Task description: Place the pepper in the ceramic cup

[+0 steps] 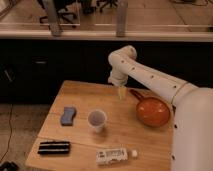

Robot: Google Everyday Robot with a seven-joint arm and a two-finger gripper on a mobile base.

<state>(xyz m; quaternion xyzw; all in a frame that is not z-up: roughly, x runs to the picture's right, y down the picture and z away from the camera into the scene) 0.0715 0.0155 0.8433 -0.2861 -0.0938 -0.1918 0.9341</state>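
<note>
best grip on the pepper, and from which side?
Probably mid-body of the pepper, from above, fingers across its narrow width: it lies on the table left of the orange pan's handle. The end effector hangs right above it.

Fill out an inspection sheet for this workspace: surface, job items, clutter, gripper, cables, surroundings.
Surface: wooden table, items spread apart.
Job's things: pepper lies left of the orange pan's handle; ceramic cup stands upright mid-table.
Clutter: blue sponge, black case, white bottle lying on its side.
Gripper: gripper hangs low over the table's far side, right above the pepper.
Cables: dark cable on the floor at left.
Surroundings: dark cabinets, chairs behind.
</note>
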